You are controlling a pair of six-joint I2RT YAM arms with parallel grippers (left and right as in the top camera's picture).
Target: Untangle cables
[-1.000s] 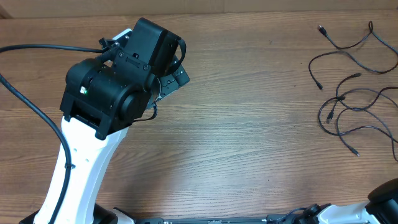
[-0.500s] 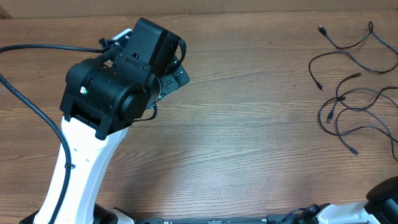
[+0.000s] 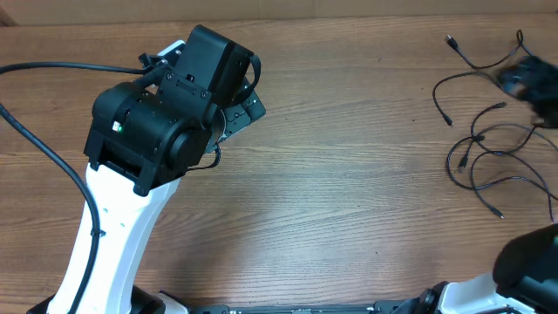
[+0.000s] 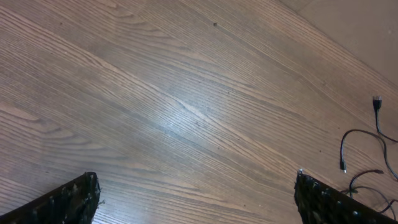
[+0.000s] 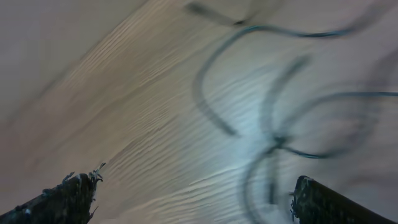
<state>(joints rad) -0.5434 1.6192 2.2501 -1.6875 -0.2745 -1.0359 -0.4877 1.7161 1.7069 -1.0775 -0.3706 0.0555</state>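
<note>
Several thin black cables (image 3: 488, 144) lie in loose loops at the table's right side, with small plug ends showing. My right gripper (image 3: 526, 82) is a dark motion blur above their upper strands. In the right wrist view it (image 5: 196, 202) is open, and blurred cable loops (image 5: 273, 124) lie beneath and ahead, one loop between the fingers (image 5: 326, 202). My left gripper (image 3: 248, 108) hangs far off at the table's left. It (image 4: 196, 205) stands open over bare wood, and the cables (image 4: 364, 155) show only at that view's far right edge.
The left arm's bulky black and white body (image 3: 148, 139) covers the table's left part, with its thick black cable (image 3: 44, 148) trailing off left. The right arm's base (image 3: 523, 270) shows at the bottom right corner. Bare wooden tabletop (image 3: 349, 174) lies between the arms.
My right gripper has swung into the overhead view above the cables at the top right, still blurred with motion. The left arm has not moved.
</note>
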